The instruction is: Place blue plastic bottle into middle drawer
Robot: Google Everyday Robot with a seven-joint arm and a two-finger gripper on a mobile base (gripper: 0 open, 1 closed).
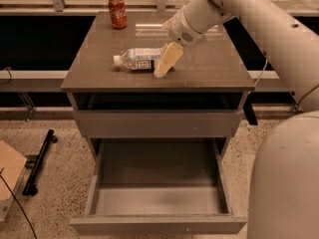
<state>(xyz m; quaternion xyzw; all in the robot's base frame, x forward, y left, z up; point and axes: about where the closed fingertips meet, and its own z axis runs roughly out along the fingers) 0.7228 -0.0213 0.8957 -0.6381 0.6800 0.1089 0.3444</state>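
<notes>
The blue plastic bottle [138, 59] lies on its side on the cabinet top, white cap pointing left. My gripper [164, 66] is low over the bottle's right end, and its cream part covers that end. The arm comes in from the upper right. The middle drawer [159, 225] is pulled out below, and its pale floor holds nothing.
A red soda can [117, 12] stands at the back left of the cabinet top [209, 68]. The upper drawer front [157, 123] is shut. A black bar [40, 161] and a wooden board [10, 171] lie on the floor at left. My robot body [286, 183] fills the lower right.
</notes>
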